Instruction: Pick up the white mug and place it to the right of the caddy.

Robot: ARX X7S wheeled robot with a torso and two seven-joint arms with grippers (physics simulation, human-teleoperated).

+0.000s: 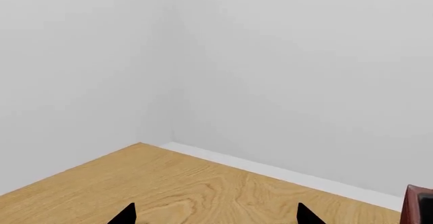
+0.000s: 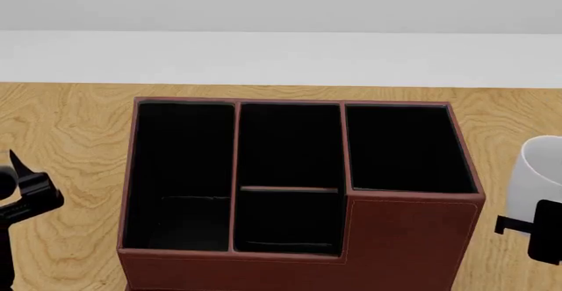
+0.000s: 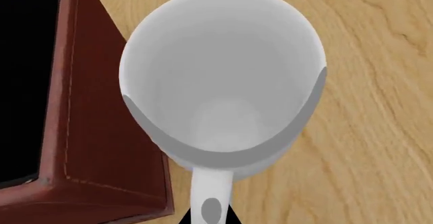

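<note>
Presently the mug (image 3: 223, 77) is seen upright above the wooden table (image 2: 62, 126), just right of the caddy (image 2: 299, 185). Its handle is pinched by the right gripper (image 3: 210, 216). The left gripper (image 1: 215, 215) is held wide apart, empty.

Light wood-grain tabletop (image 2: 70, 126) w/ big reddish-brown leather-look caddy (image 2: 404, 238) standing on it, glossy white ceramic mug (image 2: 543, 179) just beside caddy's right side.

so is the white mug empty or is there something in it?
Empty. The right wrist view looks straight into the white mug and shows only bare white wall down to the bottom. It is held mouth up above the wood beside the caddy.
</note>
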